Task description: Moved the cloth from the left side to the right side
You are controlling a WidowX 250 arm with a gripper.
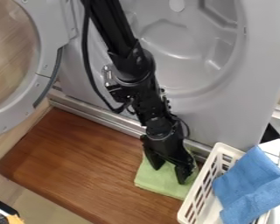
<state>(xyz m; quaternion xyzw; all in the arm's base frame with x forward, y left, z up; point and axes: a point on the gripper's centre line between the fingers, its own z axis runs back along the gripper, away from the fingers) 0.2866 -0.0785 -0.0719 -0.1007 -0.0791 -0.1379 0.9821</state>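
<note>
Green cloth (153,180): on the table (78,159), just beside the basket (229,148). Gripper (169,175): over the cloth, fingers spread. Step in hand judged to be release at the right; next move calls for a straight lift, clear of the basket.

Brown wood-grain table (78,162), rounded corner at left. Light green cloth (157,178) lies on its right part, just beside a white slatted basket (226,149) at the right end.
</note>
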